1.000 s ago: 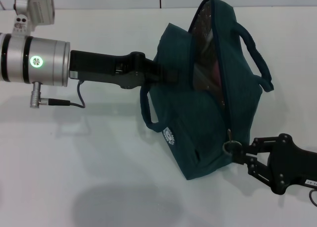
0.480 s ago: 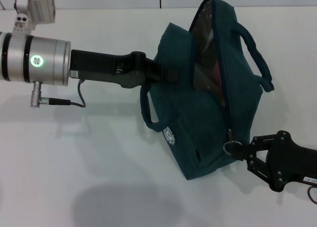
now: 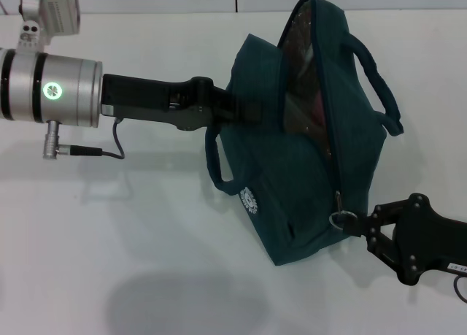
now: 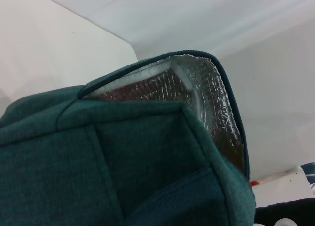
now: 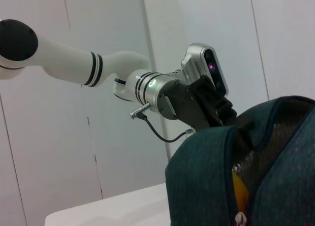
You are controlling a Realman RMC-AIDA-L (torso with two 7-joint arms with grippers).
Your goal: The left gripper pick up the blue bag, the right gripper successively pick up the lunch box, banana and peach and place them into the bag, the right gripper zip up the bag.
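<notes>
The blue bag [image 3: 306, 167] stands on the white table with its zip open, showing silver lining [image 4: 197, 88] and a reddish shape inside that I cannot identify. My left gripper [image 3: 244, 110] is shut on the bag's left side and holds it. My right gripper [image 3: 361, 222] is at the bag's lower right corner, shut on the ring of the zipper pull [image 3: 341, 220]. In the right wrist view, the bag [image 5: 216, 177] fills the lower corner, and a yellow strip of the banana [image 5: 239, 190] shows through the opening. The lunch box and peach are hidden.
The white table [image 3: 109, 233] lies under the bag, with a wall behind it. The bag's carry handles [image 3: 376, 76] loop out on both sides. The left arm [image 5: 157, 88] reaches to the bag in the right wrist view.
My right gripper has closed further on the zipper ring. The left arm and the bag have stayed still.
</notes>
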